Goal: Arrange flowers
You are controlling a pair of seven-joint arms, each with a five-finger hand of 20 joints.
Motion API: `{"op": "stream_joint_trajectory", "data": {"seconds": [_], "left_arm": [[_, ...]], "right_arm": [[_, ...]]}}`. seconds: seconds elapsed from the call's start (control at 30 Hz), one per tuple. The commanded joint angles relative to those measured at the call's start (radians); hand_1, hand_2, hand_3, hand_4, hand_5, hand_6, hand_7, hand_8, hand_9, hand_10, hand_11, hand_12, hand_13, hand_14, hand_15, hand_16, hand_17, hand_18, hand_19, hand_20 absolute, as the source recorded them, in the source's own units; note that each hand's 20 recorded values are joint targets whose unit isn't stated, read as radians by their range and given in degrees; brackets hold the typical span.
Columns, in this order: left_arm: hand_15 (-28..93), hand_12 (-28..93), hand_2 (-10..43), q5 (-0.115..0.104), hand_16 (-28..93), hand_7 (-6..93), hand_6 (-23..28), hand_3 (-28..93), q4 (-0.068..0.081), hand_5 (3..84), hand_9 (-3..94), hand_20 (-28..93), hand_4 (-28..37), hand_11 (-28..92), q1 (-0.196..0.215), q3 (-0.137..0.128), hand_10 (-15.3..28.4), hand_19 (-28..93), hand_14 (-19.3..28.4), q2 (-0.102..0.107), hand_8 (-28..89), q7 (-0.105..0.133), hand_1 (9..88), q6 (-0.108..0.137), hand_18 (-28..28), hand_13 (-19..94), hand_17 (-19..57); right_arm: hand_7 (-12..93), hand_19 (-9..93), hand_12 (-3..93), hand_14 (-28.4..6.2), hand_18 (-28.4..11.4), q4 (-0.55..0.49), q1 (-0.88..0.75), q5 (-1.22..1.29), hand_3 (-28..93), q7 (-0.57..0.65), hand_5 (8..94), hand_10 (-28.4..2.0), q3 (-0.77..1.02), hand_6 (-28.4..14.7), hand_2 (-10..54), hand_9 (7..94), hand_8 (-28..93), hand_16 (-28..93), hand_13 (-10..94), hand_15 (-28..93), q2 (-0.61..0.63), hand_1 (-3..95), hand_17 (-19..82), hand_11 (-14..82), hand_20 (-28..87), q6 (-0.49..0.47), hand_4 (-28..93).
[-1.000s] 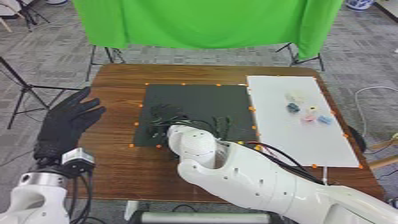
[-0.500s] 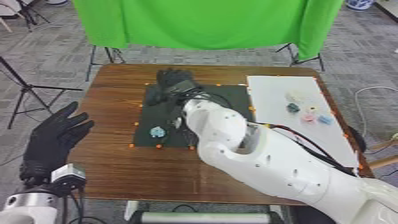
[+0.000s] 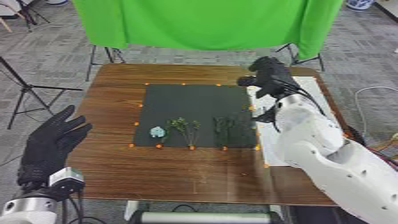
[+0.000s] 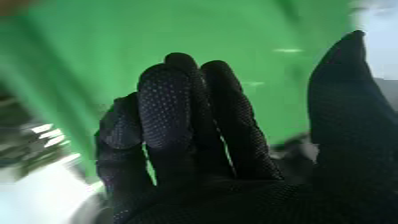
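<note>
In the head view my right hand [image 3: 274,77] is over the top part of the white sheet, its arm covering much of that sheet. The right wrist view shows the same right hand [image 4: 191,130] with fingers extended, thumb apart, holding nothing. My left hand [image 3: 46,145] stays open off the table's left edge. On the dark mat lie a pale blue flower [image 3: 157,132] at the lower left, green sprigs [image 3: 186,131] beside it and darker stems [image 3: 225,131] farther right. Whatever lies on the white sheet beneath my right arm is hidden.
Orange markers edge the dark mat [image 3: 182,102] and the white sheet [image 3: 280,155] on the brown table [image 3: 115,175]. A green cloth [image 3: 209,25] hangs behind the table, and a black tripod [image 3: 31,87] stands at the left.
My right hand has swung from above the dark mat to over the white sheet, uncovering the pale blue flower and the green stems. The left hand has shifted only slightly.
</note>
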Motion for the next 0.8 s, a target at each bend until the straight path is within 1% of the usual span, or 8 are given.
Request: {"op": "stream_joint_trajectory", "data": {"seconds": [0.03, 0.23, 0.3, 0.47, 0.53, 0.57, 0.77, 0.8], "left_arm": [[50, 9, 5.2, -0.004, -10, 13.3, 10.2, 82, -0.006, 38.5, 36.4, -5, -18.3, 27, 0.020, 0.014, 20.2, 60, 27.0, -0.007, -10, 0.000, 25.4, 0.010, 24.2, 27, -8.5], [50, 9, 5.3, -0.006, -10, 13.3, 10.3, 82, -0.005, 38.5, 36.4, -5, -18.3, 27, 0.017, 0.022, 20.3, 60, 27.0, 0.001, -10, 0.008, 25.4, 0.015, 24.2, 27, -8.5], [50, 10, 5.3, -0.004, -10, 13.3, 10.3, 82, -0.002, 38.6, 36.5, -5, -18.3, 27, 0.016, 0.023, 20.3, 60, 27.0, -0.003, -10, 0.003, 25.3, 0.008, 24.2, 27, -8.5], [49, 10, 5.3, -0.004, -10, 13.3, 10.3, 82, -0.002, 38.6, 36.5, -5, -18.3, 27, 0.019, 0.026, 20.3, 60, 27.0, -0.003, -10, 0.002, 25.2, 0.010, 24.2, 27, -8.5], [49, 9, 5.3, -0.003, -10, 13.3, 10.3, 82, 0.000, 38.6, 36.5, -5, -18.3, 27, 0.016, 0.025, 20.3, 60, 27.0, -0.005, -10, -0.002, 25.2, 0.007, 24.2, 27, -8.5], [49, 9, 5.3, -0.001, -10, 13.3, 10.3, 82, -0.001, 38.6, 36.5, -5, -18.3, 27, 0.015, 0.023, 20.3, 60, 27.0, -0.008, -10, -0.010, 25.2, 0.003, 24.2, 27, -8.5], [49, 9, 5.3, -0.003, -10, 13.2, 10.3, 82, 0.001, 38.6, 36.6, -5, -18.4, 27, 0.014, 0.028, 20.3, 60, 27.0, -0.004, -10, 0.000, 25.2, 0.007, 24.2, 27, -8.5], [49, 9, 5.4, -0.004, -10, 13.2, 10.3, 82, 0.002, 38.6, 36.6, -5, -18.4, 27, 0.011, 0.029, 20.3, 60, 27.0, -0.005, -10, -0.002, 25.2, 0.007, 24.2, 27, -8.5]], "right_arm": [[23, 93, 14.0, -13.7, -24.3, 0.104, -0.044, -0.009, 91, 0.117, 52.5, -19.3, -0.019, -8.5, -8.9, 53.9, -16, 9, 59, 86, 0.188, 26.7, 26, 33.8, 45, 0.050, -28], [23, 93, 13.8, -13.4, -24.2, 0.149, -0.054, 0.003, 91, 0.142, 52.0, -18.9, 0.000, -8.4, -9.2, 52.8, -16, 9, 58, 86, 0.215, 27.1, 26, 33.2, 45, -0.023, -28], [23, 93, 13.8, -13.4, -24.1, 0.154, -0.067, 0.018, 91, 0.153, 51.5, -18.8, 0.009, -8.4, -9.3, 52.3, -16, 9, 58, 86, 0.224, 27.3, 25, 32.8, 45, -0.024, -28], [23, 93, 13.7, -13.4, -24.0, 0.154, -0.119, 0.018, 91, 0.160, 51.3, -18.8, 0.053, -8.3, -9.5, 52.2, -16, 9, 58, 85, 0.220, 27.5, 25, 32.0, 44, -0.065, -28], [23, 93, 13.7, -13.4, -24.0, 0.152, -0.136, 0.025, 91, 0.169, 51.4, -18.8, 0.063, -8.2, -9.5, 52.2, -16, 9, 58, 85, 0.219, 27.6, 25, 31.8, 44, -0.068, -28], [23, 93, 13.7, -13.4, -24.0, 0.152, -0.146, 0.028, 91, 0.173, 51.4, -18.8, 0.072, -8.2, -9.5, 52.2, -16, 9, 58, 86, 0.215, 27.8, 25, 31.7, 44, -0.082, -28], [23, 93, 13.7, -13.5, -24.1, 0.168, -0.146, 0.038, 91, 0.176, 51.4, -18.8, 0.060, -8.0, -9.5, 52.1, -16, 8, 57, 85, 0.211, 28.1, 25, 31.2, 43, -0.091, -28], [23, 93, 13.7, -13.5, -24.1, 0.174, -0.151, 0.038, 91, 0.168, 51.4, -18.8, 0.071, -8.0, -9.5, 52.2, -16, 9, 57, 85, 0.203, 28.2, 25, 31.1, 43, -0.100, -28]]}}
